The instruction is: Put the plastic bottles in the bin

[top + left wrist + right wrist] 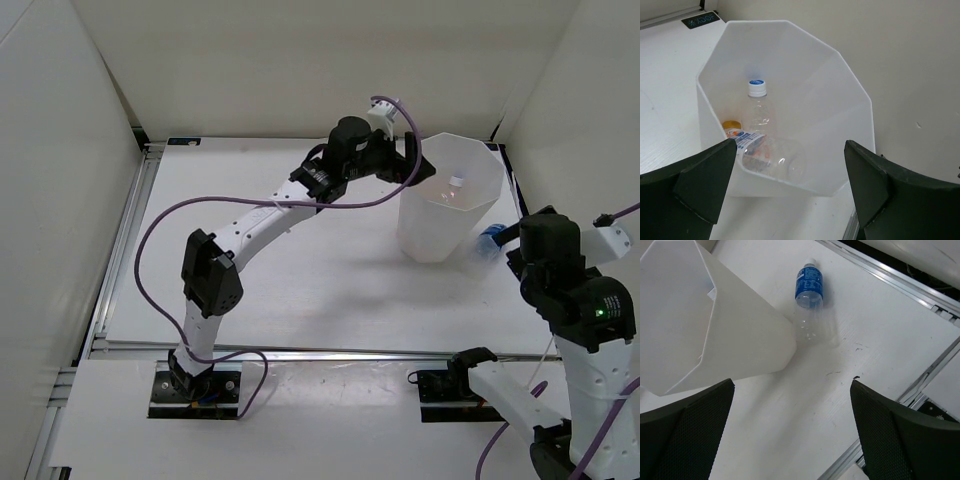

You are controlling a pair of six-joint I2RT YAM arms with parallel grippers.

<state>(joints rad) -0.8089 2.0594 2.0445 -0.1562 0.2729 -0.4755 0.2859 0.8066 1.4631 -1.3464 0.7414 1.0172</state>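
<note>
Well beyond the spread right jaws lies the blue-labelled bottle (809,297).

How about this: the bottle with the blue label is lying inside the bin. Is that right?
No. The bottle with the blue label is lying outside the bin, on the table beside it. The right wrist view shows this.
</note>
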